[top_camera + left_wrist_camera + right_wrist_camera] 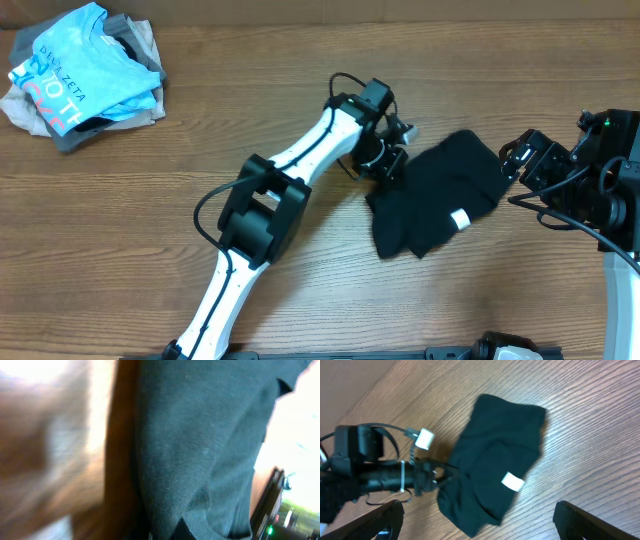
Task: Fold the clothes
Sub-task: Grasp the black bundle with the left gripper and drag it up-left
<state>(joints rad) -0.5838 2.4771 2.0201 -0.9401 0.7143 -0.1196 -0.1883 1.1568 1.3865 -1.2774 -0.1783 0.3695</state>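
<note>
The clothes (440, 190) are one crumpled black garment right of the table's centre, with a small white label (460, 219) showing near the front edge. My left gripper (390, 172) is at the garment's left edge, shut on a pinch of the black fabric. The left wrist view is filled by that cloth (200, 445), blurred, running down into the jaws. In the right wrist view the garment (490, 470) and its label (512, 481) lie below my right gripper (481, 519). That gripper is open, its dark fingers (385, 520) set wide apart above the wood. It hovers off the garment's right edge (515, 160).
A pile of other garments sits at the back left corner, topped by a light blue tee (85, 75) with lettering. The wooden table (150, 200) stretches bare between that pile and the left arm. The right arm's base (610, 190) stands at the front edge.
</note>
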